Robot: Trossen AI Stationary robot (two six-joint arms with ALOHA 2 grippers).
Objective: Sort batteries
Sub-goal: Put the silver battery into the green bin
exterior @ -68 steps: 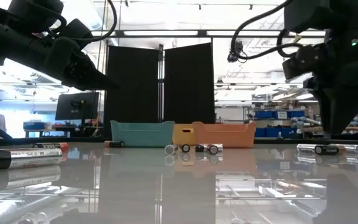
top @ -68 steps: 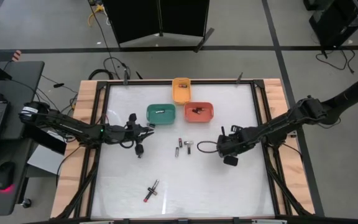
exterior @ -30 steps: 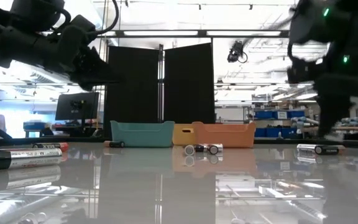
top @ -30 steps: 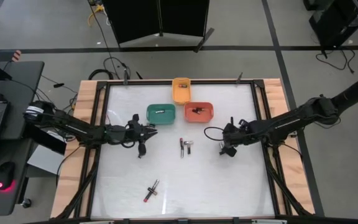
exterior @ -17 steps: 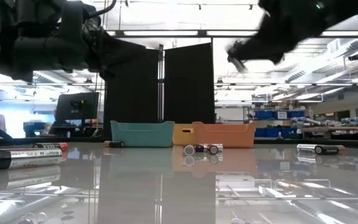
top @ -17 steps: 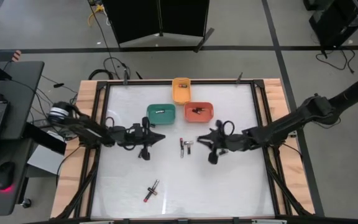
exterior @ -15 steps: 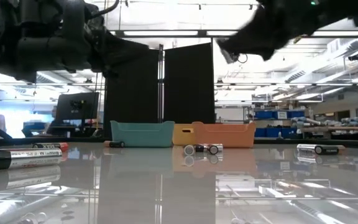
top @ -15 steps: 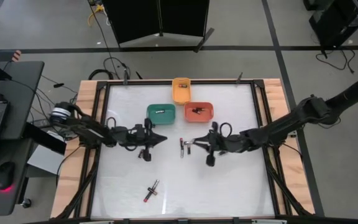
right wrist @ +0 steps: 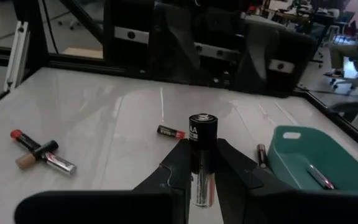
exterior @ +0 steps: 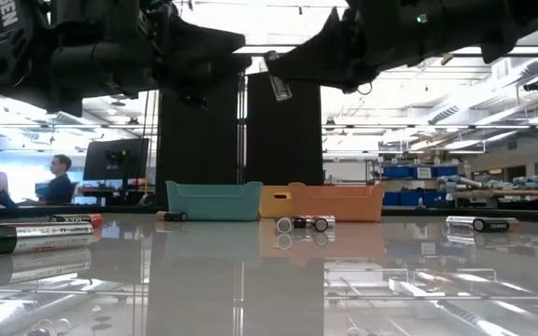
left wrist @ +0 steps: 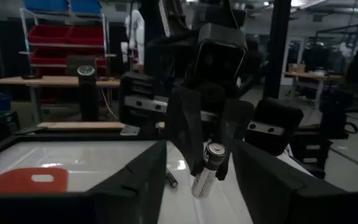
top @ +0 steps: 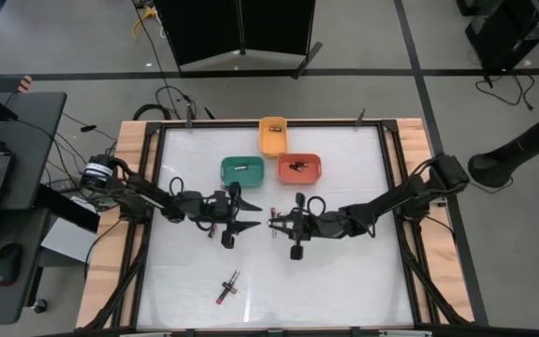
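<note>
Right wrist view shows 1 dark battery (right wrist: 202,146) with a silver cap standing upright between that arm's own 2 fingers (right wrist: 178,163), pinched near its lower half, so the right gripper (top: 276,223) is clenched on it. In the high view this gripper sits at about frame centre, nose to nose with the left gripper (top: 248,223), whose fingers are spread apart. The left wrist view looks between those spread fingers at the held battery (left wrist: 206,168), which sits in the opposite gripper's grip and not in the left one's.

Low view puts the held cell (exterior: 282,88) at upper centre, well above the table (exterior: 269,280).

Around them, 1 loose battery (right wrist: 170,132) with a red band lies on the white surface beyond the held one, and a crossed pair (top: 228,286) lies in the lower left part of the high view. More cells (exterior: 307,224) lie in front of the bins in the low view, though how many is hard to tell.

At upper centre of the high view stand 3 bins: the green bin (top: 241,170), the orange-red bin (top: 299,168) beside it, and the yellow bin (top: 272,134) above them. The green and orange-red bins each hold at least 1 small cell.
</note>
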